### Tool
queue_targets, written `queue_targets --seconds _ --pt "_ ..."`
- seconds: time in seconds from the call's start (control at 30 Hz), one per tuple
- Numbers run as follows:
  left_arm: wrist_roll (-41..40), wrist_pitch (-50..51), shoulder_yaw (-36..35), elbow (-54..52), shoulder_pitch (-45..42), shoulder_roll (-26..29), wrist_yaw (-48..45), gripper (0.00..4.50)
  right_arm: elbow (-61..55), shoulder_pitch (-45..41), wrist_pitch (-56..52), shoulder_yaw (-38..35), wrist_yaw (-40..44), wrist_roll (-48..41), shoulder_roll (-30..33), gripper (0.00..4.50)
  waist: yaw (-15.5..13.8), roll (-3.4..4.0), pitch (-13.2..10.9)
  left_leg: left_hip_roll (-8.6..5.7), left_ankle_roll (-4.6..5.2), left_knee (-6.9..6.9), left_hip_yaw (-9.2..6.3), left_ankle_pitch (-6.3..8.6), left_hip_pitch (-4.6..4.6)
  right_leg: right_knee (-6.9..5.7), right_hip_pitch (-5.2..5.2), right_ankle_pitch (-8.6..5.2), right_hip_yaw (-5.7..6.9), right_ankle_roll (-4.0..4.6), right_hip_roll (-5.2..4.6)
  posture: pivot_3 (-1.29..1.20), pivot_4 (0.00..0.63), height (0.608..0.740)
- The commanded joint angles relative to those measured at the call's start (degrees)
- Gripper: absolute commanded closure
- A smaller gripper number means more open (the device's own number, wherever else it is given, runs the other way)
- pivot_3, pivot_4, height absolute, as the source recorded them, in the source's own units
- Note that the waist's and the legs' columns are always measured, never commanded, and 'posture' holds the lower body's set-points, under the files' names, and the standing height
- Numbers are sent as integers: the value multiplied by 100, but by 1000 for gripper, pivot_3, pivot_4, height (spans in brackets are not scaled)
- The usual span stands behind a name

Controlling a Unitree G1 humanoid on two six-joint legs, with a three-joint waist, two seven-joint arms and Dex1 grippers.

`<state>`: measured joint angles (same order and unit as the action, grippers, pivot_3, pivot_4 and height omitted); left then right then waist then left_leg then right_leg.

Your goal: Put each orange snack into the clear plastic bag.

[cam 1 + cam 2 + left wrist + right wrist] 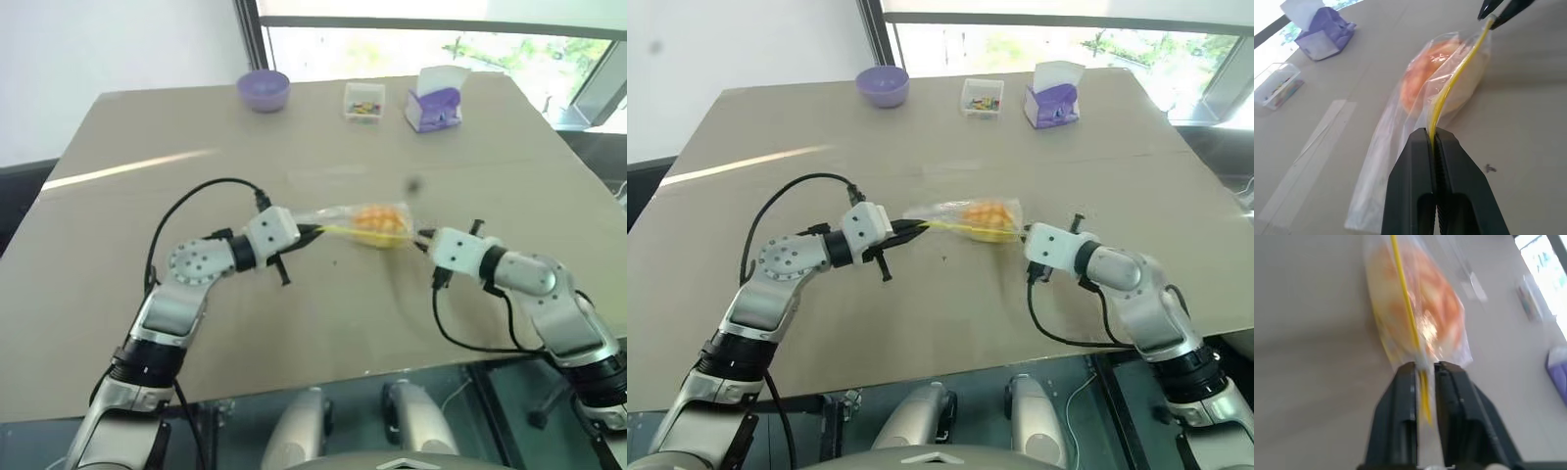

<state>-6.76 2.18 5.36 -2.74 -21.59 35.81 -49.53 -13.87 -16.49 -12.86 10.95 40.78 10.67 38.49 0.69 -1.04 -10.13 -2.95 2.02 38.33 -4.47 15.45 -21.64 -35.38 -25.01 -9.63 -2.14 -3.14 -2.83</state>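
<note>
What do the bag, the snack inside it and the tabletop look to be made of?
The clear plastic bag looks like thin, glossy see-through film with a stiffer yellow zip strip; it creases and shines. The orange snack seems a soft baked bun, matte, with a grid-scored top. The table looks like smooth beige laminate or board, faintly reflective; I can't tell which.

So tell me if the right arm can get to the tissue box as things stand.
Probably yes. The tissue box stands at the table's far edge with bare table between it and the right gripper. The gripper's fingers are parted around the bag's yellow strip, so it would have to back off first.
</note>
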Motion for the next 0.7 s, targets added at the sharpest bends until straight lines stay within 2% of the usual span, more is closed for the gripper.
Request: queue_targets --seconds 0.03,0.07,0.17,0.4,0.57,0.6,0.7 --pt "-66 25 -176 -205 -31 21 87 4500 -259 107 -11 -187 49 -169 15 2053 0 0 0 0 0 1 1 0 -9 -1 -9 1 -1 0 0 0 150 740" --pt "-71 51 -177 -219 -38 7 90 4500 -386 219 -96 -177 133 -288 -3 1513 3 0 0 0 0 0 1 0 -10 -2 -12 1 -1 1 -1 0 150 740" --pt "-86 113 -175 -271 -45 -8 100 4500 -657 396 -354 -159 290 -603 -102 1513 3 0 0 1 -1 -1 1 -1 -15 -3 -17 0 -1 2 0 0 150 740" --pt "-94 201 -194 -333 -62 0 95 4500 -671 255 -388 -33 178 -638 -417 1513 3 0 0 -1 0 1 3 0 -15 -3 -16 1 -3 0 -1 0 150 740" --pt "-92 247 -196 -378 -82 -19 123 4500 -121 -26 -226 184 -43 -409 -688 1513 12 0 0 0 -1 1 4 -1 -14 -4 -17 1 -4 1 0 0 150 740" --pt "-92 257 -196 -390 -82 -25 131 4500 -42 -72 -228 177 -89 -424 -758 2008 8 0 0 0 -1 1 4 -1 -14 -4 -17 1 -4 1 0 0 150 740" --pt "-93 280 -200 -416 -74 -38 165 4500 192 -130 -123 215 -177 -332 -832 3037 2 0 0 -1 -2 1 3 -1 -15 -5 -18 1 -3 2 0 0 150 740"
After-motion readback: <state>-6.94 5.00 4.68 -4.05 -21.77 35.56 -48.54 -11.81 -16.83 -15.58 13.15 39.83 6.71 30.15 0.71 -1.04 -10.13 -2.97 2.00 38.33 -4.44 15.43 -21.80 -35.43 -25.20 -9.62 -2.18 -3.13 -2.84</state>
